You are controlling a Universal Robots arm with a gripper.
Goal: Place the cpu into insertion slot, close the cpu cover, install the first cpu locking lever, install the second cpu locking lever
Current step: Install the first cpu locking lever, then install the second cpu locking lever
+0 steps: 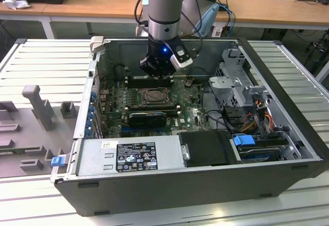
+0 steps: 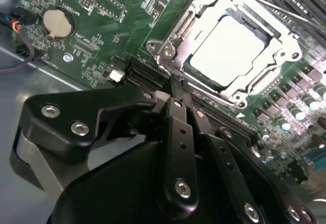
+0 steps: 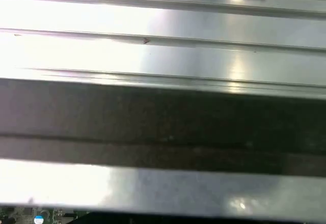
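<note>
A: Since the cpu (image 2: 235, 48) already lies in the insertion slot (image 2: 191, 68) with the cpu cover (image 2: 175, 33) down around it, isn't this the lever stage?

B: I judge so. The gripper (image 2: 177, 87) has its fingers pinched together on nothing, tips just beside the socket's edge.

A: What does the lever call for?

B: A careful press on thin wire, probably.

A: Anything crowding it?

B: The memory slots (image 1: 145, 78) behind, a black card (image 1: 147, 118) in front, a coin cell (image 2: 56, 22) farther off, and the computer case (image 1: 205, 182) walls around.
</note>
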